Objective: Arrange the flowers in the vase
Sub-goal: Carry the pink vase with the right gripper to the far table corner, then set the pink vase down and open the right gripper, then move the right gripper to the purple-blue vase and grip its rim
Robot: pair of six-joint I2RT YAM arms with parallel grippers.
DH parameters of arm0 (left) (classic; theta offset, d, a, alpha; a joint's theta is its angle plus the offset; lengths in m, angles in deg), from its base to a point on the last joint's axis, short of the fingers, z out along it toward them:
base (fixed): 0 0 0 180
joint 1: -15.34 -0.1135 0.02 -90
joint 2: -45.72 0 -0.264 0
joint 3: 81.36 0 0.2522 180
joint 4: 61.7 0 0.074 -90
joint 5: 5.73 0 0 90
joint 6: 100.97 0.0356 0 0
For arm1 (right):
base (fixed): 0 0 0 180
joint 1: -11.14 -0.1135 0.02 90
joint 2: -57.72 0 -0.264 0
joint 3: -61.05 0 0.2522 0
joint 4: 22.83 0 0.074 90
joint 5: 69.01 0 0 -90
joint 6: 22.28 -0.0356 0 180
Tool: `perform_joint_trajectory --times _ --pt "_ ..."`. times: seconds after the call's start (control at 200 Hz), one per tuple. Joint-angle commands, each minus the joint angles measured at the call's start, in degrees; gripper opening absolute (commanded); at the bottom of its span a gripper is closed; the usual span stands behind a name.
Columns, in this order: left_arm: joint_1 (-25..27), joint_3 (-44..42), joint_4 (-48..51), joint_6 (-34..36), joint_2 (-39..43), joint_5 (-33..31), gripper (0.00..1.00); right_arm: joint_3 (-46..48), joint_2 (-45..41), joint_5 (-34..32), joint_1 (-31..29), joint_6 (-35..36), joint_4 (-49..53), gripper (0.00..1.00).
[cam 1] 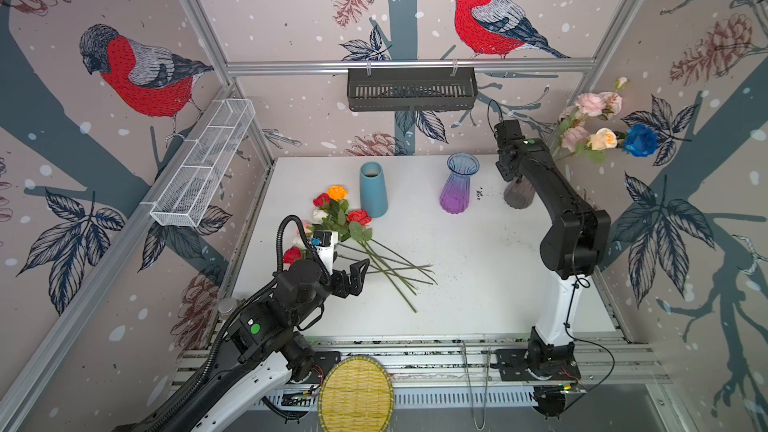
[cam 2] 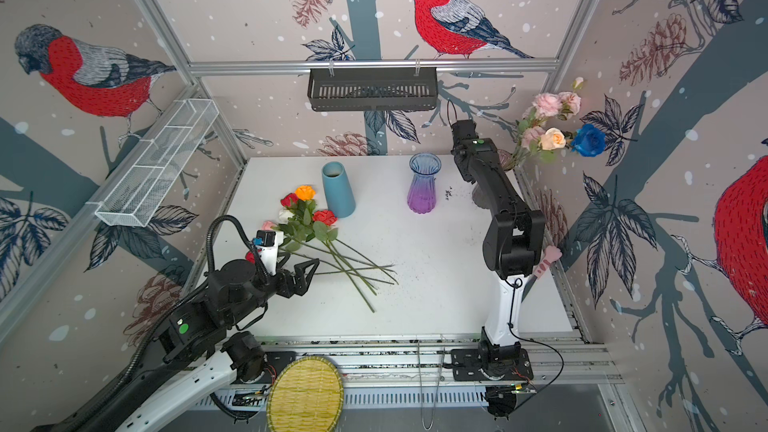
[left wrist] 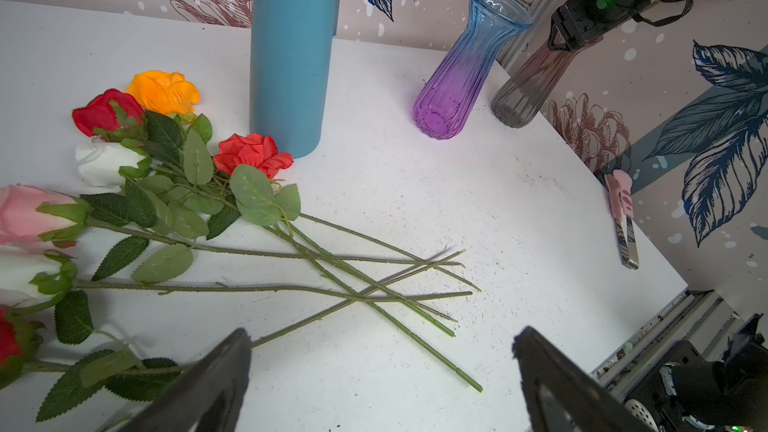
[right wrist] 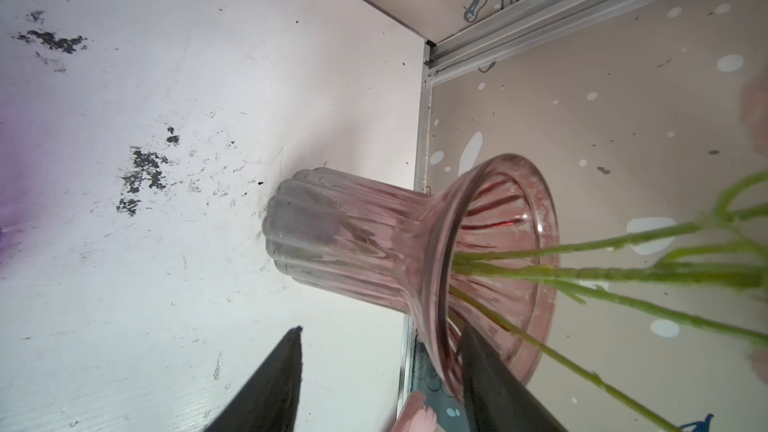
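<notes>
Left gripper (left wrist: 382,332), fingers spread wide, empty, hangs front-left of blue vase (cam 1: 373,189), above stem ends. Right gripper (right wrist: 381,328) parted, clasping nothing, at pink vase (right wrist: 374,251) rim. Vases: three. Purple vase (cam 1: 457,189) right of blue vase; pink vase farther right, half hidden by arm, holds pink spray (cam 1: 590,103), peach rose (cam 1: 604,138), blue rose (cam 1: 641,140). Loose flowers (cam 1: 345,226): seven, just left of blue vase, two blooms part-masked by wrist.

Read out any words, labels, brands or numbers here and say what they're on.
None can be read.
The blue vase, purple vase, pink vase and bird wallpaper bear no lettering.
A pale sticker on the left arm is too small to read.
</notes>
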Motion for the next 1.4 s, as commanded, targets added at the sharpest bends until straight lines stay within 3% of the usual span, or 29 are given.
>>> perform_joint_trajectory --times 0.0,0.265,0.395,0.61,0.791,0.971,1.261,1.396 --pt "0.0 0.0 -1.7 0.2 -0.1 0.3 0.98 -1.0 0.1 1.3 -0.5 -0.3 0.2 0.64" --pt "0.0 0.0 -1.7 0.3 0.0 0.4 0.98 -2.3 -0.7 -1.1 -2.2 -1.0 -0.7 0.67" --pt "0.0 -0.1 -1.7 0.3 0.0 0.2 0.98 -5.5 -2.7 1.5 -2.9 -4.1 -0.7 0.67" --pt "-0.9 0.2 -1.5 0.6 0.2 -0.5 0.98 -7.5 -8.3 18.4 -3.7 -13.6 -1.2 0.65" --pt "-1.4 0.4 -0.8 0.3 2.1 -2.7 0.98 0.1 -10.6 35.4 -3.6 -22.0 -6.9 0.67" --pt "-1.8 0.5 -0.4 0.3 4.3 -3.9 0.98 3.7 -7.7 37.8 -3.6 -33.3 -10.8 0.67" --pt "-3.3 0.5 -0.2 0.5 7.0 -4.7 0.98 4.5 -3.4 40.1 -3.6 -40.3 -9.8 0.53" --pt "-3.8 0.6 -0.1 0.5 7.1 -4.9 0.98 8.0 -4.4 40.7 -3.6 -43.5 -11.1 0.26"
